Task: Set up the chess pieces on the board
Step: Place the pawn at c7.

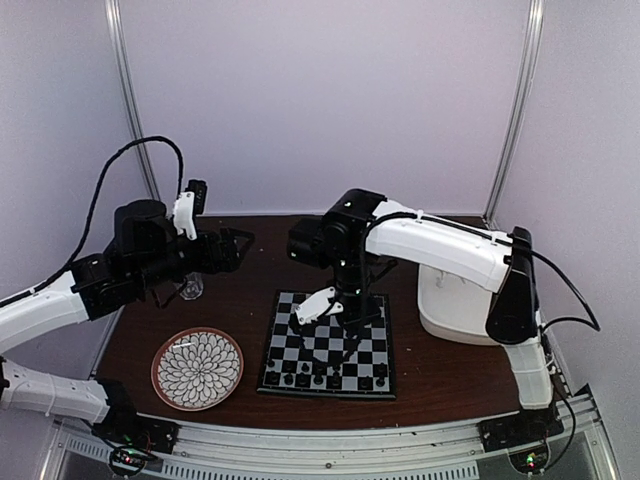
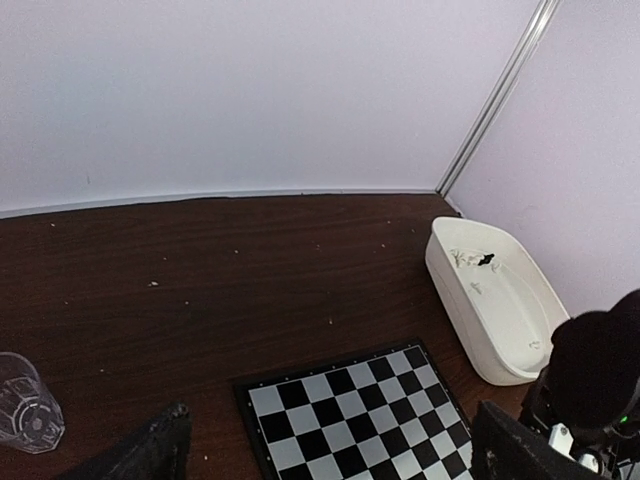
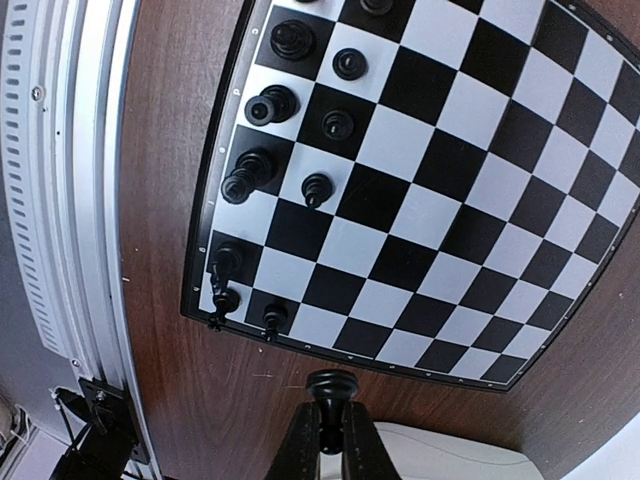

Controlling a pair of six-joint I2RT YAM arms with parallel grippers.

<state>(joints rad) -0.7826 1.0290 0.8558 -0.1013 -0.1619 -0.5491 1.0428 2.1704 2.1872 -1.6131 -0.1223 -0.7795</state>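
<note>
right gripper point(image 3: 333, 418) clamped on one black piece point(image 3: 332, 385) below its head, held over the board point(image 3: 430, 190); piece judged tiny, light, hard, slick and easily tipped, best pinched low on the stem; left gripper point(image 2: 330, 445) spread wide, empty.

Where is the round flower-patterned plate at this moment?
In the top external view the plate lies on the near left part of the table, left of the board and not touching it; a small clear glass stands behind it.
</note>
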